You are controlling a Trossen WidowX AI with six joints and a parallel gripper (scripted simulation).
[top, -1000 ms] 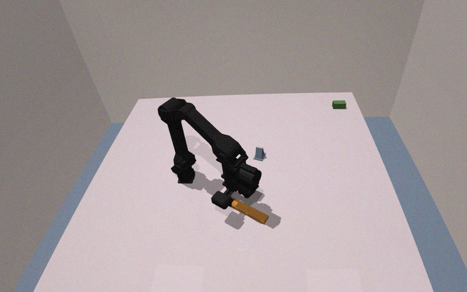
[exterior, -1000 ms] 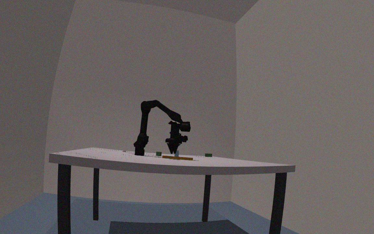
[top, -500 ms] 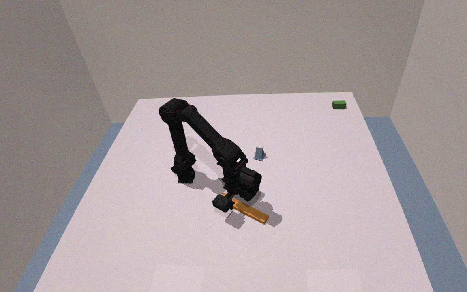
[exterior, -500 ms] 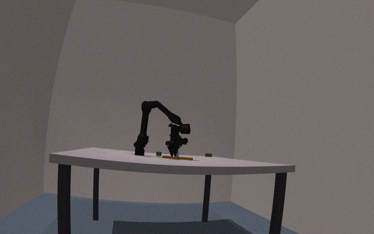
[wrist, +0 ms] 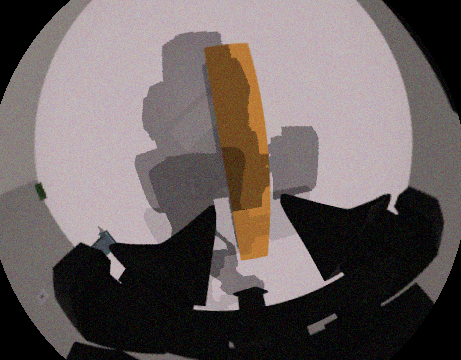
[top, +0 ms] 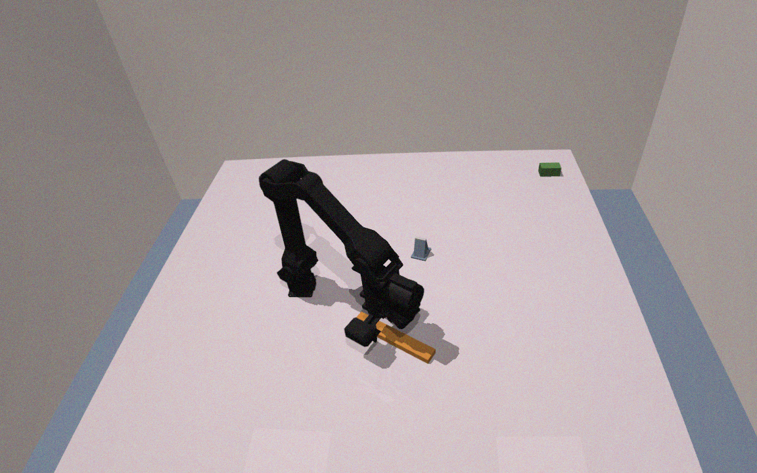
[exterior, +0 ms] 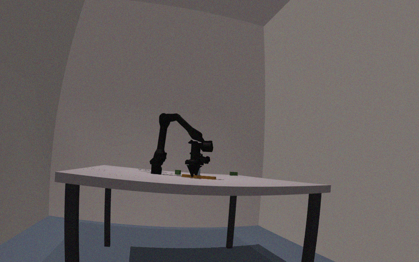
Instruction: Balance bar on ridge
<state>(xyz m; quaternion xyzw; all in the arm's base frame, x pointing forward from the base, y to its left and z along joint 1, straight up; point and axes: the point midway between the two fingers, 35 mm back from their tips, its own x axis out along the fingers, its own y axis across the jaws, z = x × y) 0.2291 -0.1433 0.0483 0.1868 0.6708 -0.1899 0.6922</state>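
Orange bar (top: pixel 407 343) (exterior: pixel 204 177) (wrist: pixel 240 130) under spread claw (top: pixel 372 336) (exterior: pixel 192 175) (wrist: pixel 248 204)
Long, flat, shadow-streaked; pale pink table (top: pixel 516 353) (exterior: pixel 253 190) (wrist: pixel 350 90) beneath it, grey walls (top: pixel 369 76) (exterior: pixel 172 65) (wrist: pixel 435 130) beyond.

Matt orange bar (top: pixel 407 343) (exterior: pixel 204 177) (wrist: pixel 237 125), smooth, flat-faced.

Plain orange bar (top: pixel 407 343) (exterior: pixel 206 177) (wrist: pixel 240 125), black gripper (top: pixel 374 329) (exterior: pixel 192 175) (wrist: pixel 248 204)

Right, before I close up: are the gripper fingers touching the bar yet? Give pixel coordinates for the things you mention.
Apart. The wrist view shows the gripper (top: pixel 378 330) (exterior: pixel 192 176) (wrist: pixel 248 204) open around the bar (top: pixel 407 343) (exterior: pixel 207 177) (wrist: pixel 235 100), pale table visible between it and each finger.
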